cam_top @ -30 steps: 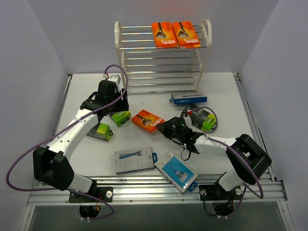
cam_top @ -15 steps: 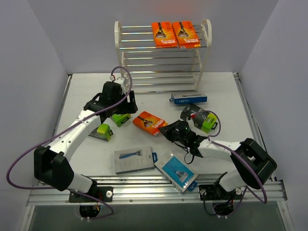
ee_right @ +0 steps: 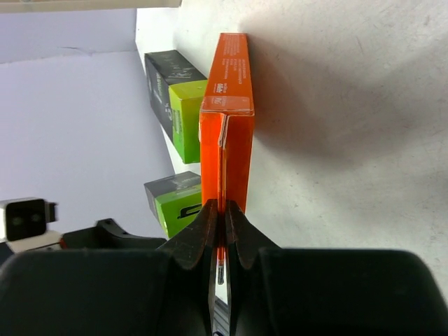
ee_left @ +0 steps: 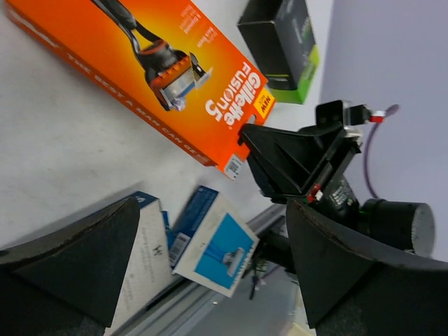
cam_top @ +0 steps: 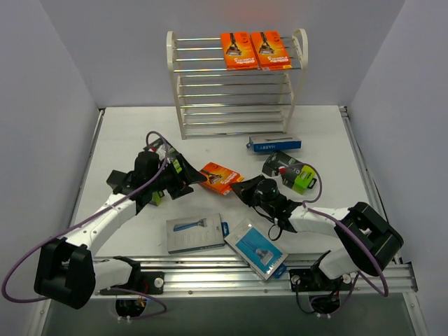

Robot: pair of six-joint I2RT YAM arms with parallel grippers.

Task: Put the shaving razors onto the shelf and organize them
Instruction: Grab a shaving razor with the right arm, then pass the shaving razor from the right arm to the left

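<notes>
Top external view is showing the shelf (cam_top: pixel 234 80) standing at the far side of the table (cam_top: pixel 126 133), with 2 orange cards (cam_top: pixel 239 50) lying side by side on its top tier. Another orange card (cam_top: pixel 219 176) is being held above the table in front of the shelf, between the 2 grippers. The right gripper (cam_top: pixel 243 189) is pinching this card's right end; in the right wrist view its jaws are sitting almost closed on the thin end flap. The left gripper (cam_top: pixel 187 175) is hovering just beside the card's left end, and the left wrist view is showing its jaws spread wide, holding nothing. A black-and-lime box (cam_top: pixel 290 171) is lying near the right arm, and 2 lime-faced boxes (ee_right: pixel 178 105) are standing beyond the card, largely hidden under the left arm from above. A slim blue box (cam_top: pixel 274 144) is lying near the shelf's foot, while a grey flat pack (cam_top: pixel 196 232) and a light-blue flat pack (cam_top: pixel 256 249) are lying at the near edge.
</notes>
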